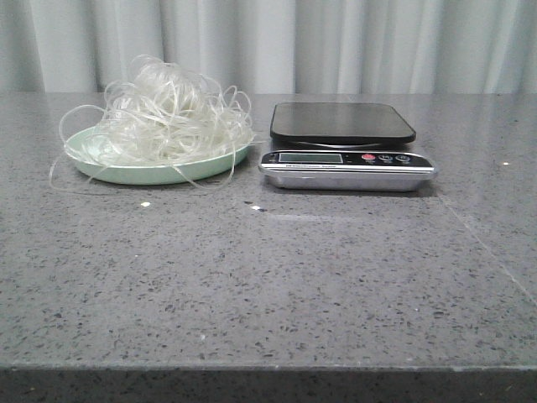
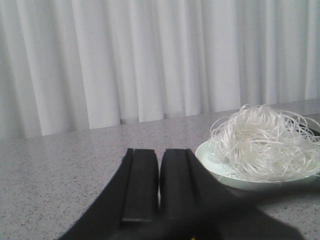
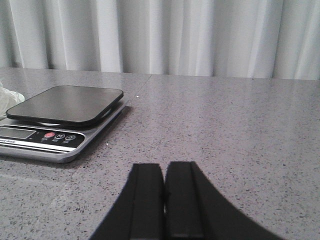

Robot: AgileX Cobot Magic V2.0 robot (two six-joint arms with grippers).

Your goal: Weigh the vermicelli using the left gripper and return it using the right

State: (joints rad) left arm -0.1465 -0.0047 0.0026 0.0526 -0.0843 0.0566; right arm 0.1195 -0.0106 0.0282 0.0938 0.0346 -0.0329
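The vermicelli (image 1: 168, 117) is a fluffy heap of thin whitish strands on a pale green plate (image 1: 126, 174) at the back left of the table. It also shows in the left wrist view (image 2: 265, 145), ahead of my left gripper (image 2: 159, 152) and to one side. That gripper is shut and empty, low over the table. A kitchen scale (image 1: 346, 147) with a black platform stands right of the plate; its platform is bare. In the right wrist view the scale (image 3: 60, 117) lies ahead and to one side of my right gripper (image 3: 164, 167), which is shut and empty. Neither gripper shows in the front view.
The table is grey speckled stone (image 1: 268, 277). A pale pleated curtain (image 1: 336, 42) hangs behind its far edge. Some loose strands hang over the plate's rim onto the table (image 1: 63, 172).
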